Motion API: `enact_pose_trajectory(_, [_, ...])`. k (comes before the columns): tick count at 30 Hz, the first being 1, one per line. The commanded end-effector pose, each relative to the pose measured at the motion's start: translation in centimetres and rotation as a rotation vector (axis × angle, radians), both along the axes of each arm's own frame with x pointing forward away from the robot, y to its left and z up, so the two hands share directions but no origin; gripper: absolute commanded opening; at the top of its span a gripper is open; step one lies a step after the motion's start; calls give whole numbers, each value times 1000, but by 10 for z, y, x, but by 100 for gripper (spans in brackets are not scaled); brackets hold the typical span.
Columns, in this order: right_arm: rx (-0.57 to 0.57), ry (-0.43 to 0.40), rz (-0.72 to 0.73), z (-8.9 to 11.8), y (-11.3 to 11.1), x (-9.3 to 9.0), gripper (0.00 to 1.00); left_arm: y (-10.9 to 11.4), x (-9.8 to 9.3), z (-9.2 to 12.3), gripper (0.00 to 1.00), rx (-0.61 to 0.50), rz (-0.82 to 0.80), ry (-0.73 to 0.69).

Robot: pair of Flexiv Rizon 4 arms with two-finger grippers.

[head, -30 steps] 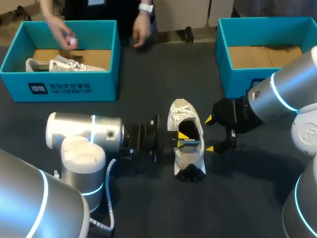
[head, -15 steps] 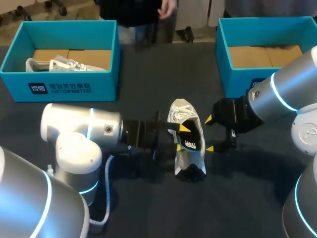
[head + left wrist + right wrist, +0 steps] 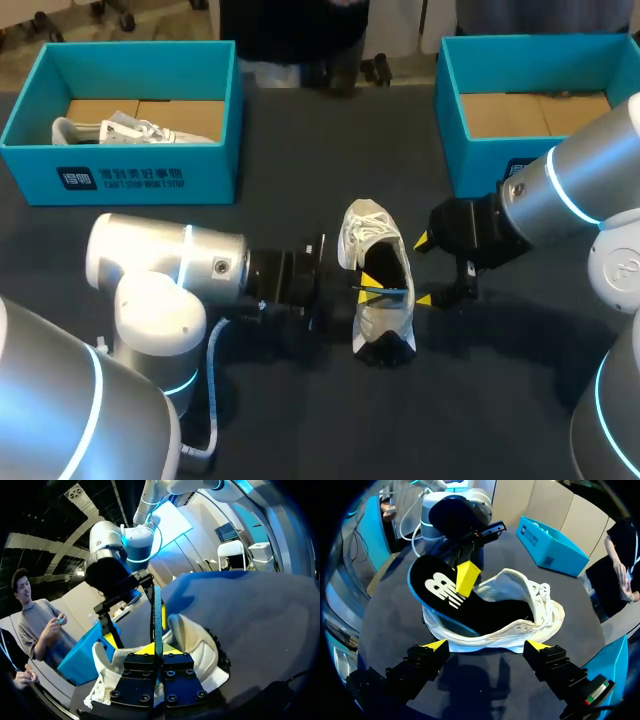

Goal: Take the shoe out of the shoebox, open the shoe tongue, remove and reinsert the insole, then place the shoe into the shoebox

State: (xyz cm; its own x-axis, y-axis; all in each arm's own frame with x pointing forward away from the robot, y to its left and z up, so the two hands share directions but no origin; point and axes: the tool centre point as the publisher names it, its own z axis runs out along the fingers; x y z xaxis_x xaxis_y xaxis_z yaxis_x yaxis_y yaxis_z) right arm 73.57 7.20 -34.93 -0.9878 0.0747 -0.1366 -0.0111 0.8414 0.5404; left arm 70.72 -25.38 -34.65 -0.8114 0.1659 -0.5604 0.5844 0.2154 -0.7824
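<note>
Two blue shoeboxes are seen at the far side of the table. In the left shoebox [image 3: 150, 175] a second sneaker [image 3: 120, 130], white, is laid on its side over a brown cardboard floor. In the right shoebox [image 3: 475, 165] a bare cardboard floor [image 3: 530, 112] is shown. Between and nearer than the boxes, the white shoe [image 3: 378, 300] is set upright on the dark table [image 3: 470, 400], well apart from both boxes, with its laced front turned to the far side and its heel to the near side. The black insole [image 3: 445, 592], edged in blue and marked with a white logo, is partly drawn out: its front is tucked inside the shoe, while its heel end is raised above the opening. That raised end is pinched by the left gripper [image 3: 157, 647], whose two fingers are pressed together on the thin sole from both sides, the left arm being brought in low from the left. The right gripper [image 3: 423, 270] is held just to the right of the shoe, its fingers spread wide with nothing between them, and no contact with the shoe is seen.
</note>
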Motion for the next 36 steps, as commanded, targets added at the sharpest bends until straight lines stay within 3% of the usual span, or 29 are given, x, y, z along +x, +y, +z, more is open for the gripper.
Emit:
enact_pose_trajectory(1, [0, -2, 0, 0, 0, -1, 100, -11, 10, -11, 0, 11, -18, -8])
enact_pose_trajectory(7, [0, -2, 0, 0, 0, -1, 100, -11, 20, -14, 0, -10, 8, -24])
enact_pose_trajectory(12, [0, -2, 0, 0, 0, -1, 100, -11, 18, -17, 0, 5, -5, -17])
enact_pose_trajectory(13, [0, -2, 0, 0, 0, -1, 100, -11, 16, -15, 4, -3, -11, -11])
enact_pose_trajectory(15, [0, -2, 0, 0, 0, -1, 100, -11, 13, -12, 39, -2, -22, -15])
enact_pose_trajectory(18, [0, -2, 0, 0, 0, -1, 100, -8, 9, -5, 44, -4, -28, -12])
enact_pose_trajectory(36, [0, -2, 0, 0, 0, -1, 100, -3, 0, 7, 24, 2, -29, 3])
